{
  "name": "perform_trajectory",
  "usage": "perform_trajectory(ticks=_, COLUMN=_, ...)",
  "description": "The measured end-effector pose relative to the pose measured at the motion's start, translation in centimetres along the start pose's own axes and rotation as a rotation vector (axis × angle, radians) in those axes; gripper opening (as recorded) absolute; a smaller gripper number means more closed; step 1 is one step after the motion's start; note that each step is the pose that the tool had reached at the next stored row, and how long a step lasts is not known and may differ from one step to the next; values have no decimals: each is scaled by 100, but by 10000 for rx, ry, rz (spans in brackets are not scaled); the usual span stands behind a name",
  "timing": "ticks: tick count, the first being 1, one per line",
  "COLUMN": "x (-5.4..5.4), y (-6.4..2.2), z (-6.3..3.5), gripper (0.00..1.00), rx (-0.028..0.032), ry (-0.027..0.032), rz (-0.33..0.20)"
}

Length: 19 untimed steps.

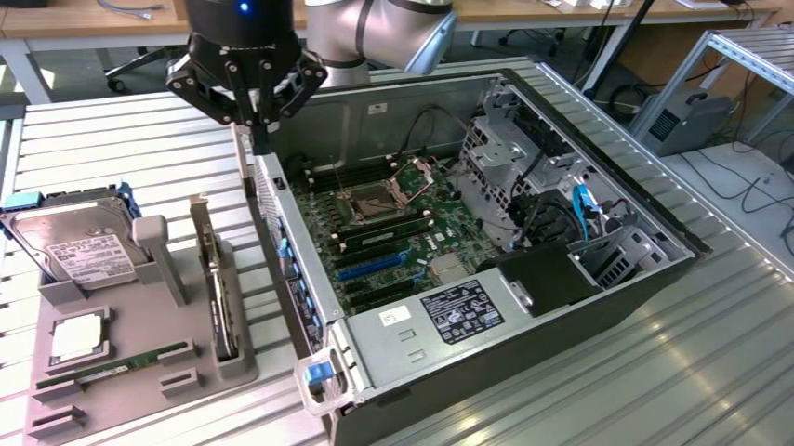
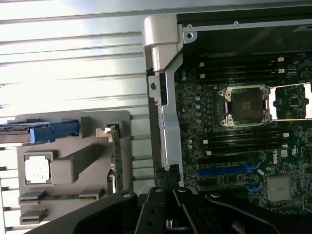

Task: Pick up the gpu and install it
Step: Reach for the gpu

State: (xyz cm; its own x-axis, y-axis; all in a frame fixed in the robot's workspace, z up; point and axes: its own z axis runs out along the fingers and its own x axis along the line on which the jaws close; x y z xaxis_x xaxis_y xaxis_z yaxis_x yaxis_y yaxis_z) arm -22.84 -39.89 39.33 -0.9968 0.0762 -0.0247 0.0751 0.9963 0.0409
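Observation:
The gpu (image 1: 219,295) stands on edge in a slot of the grey holder tray (image 1: 125,395), to the exterior view's left of the open computer case (image 1: 496,307). In the wrist view the gpu (image 2: 116,157) shows edge-on, with its silver end bracket beside it. My gripper (image 1: 262,137) hangs over the far end of the case's left wall, above and beyond the gpu and apart from it. The black fingers are shut together with nothing between them. In the wrist view the gripper (image 2: 166,176) points down at the case's wall edge.
On the tray also sit a hard drive (image 1: 81,249) with a white label, a CPU (image 1: 77,336) and a green RAM stick (image 1: 114,364). Inside the case lie the motherboard (image 1: 385,232), its open CPU socket (image 2: 246,105) and blue card slots (image 2: 226,170). Ribbed metal tabletop (image 1: 112,139) surrounds everything.

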Motion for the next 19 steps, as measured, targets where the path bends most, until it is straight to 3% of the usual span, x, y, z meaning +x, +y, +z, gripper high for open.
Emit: perform_trajectory(ticks=19, x=106, y=-8, z=-3, gripper=11, rx=4, ry=-1, rz=0)
